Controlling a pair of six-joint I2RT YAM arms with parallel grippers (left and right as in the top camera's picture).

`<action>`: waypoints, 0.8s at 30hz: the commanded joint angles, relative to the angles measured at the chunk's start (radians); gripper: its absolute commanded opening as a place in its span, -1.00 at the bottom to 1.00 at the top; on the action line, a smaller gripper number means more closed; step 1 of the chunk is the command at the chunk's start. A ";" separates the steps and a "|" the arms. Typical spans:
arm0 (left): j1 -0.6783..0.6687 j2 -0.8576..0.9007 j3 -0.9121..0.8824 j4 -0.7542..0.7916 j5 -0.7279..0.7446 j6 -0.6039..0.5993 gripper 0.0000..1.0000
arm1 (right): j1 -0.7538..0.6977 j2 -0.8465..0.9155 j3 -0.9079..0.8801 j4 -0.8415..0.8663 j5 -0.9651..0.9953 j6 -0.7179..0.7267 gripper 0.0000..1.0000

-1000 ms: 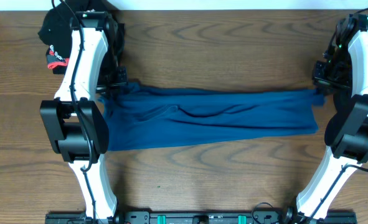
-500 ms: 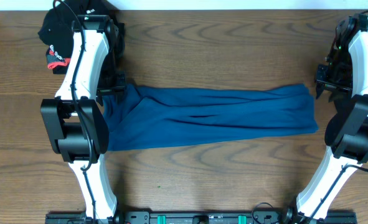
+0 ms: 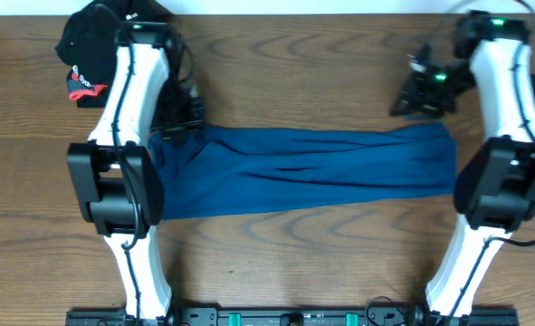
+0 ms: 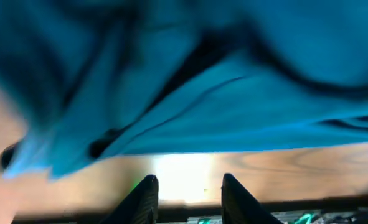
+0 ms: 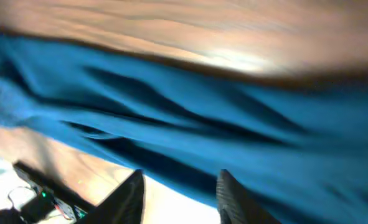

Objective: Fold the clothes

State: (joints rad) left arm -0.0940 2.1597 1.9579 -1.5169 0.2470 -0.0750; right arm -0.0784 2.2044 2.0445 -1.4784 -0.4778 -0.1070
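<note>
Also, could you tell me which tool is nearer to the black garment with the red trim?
Left. The left tool hangs close beside the black garment; the right tool is far across the table.

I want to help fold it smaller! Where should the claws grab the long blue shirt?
Probably at its two short ends, one claw each. The blue shirt lies flat as a long strip running left to right. The left claw can drop onto the left end and the right claw onto the right end, from above; both are open and empty.
</note>
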 commanded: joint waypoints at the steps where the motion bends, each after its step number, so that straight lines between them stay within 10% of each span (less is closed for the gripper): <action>1: -0.058 -0.016 -0.004 0.052 0.081 0.015 -0.22 | 0.104 -0.033 -0.003 0.065 -0.095 -0.020 -0.14; 4: -0.102 -0.016 -0.004 0.135 0.081 -0.019 -0.11 | 0.204 -0.033 -0.041 0.184 -0.079 0.064 -0.15; 13: -0.130 -0.016 -0.004 0.180 -0.084 -0.129 -0.14 | 0.446 -0.031 -0.209 0.388 0.161 0.279 -0.97; 24: -0.129 -0.016 -0.004 0.180 -0.084 -0.129 -0.11 | 0.547 -0.031 -0.373 0.421 0.177 0.316 -0.98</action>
State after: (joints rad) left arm -0.2253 2.1597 1.9575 -1.3338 0.1791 -0.1883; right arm 0.4541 2.2036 1.7035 -1.0576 -0.3199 0.1829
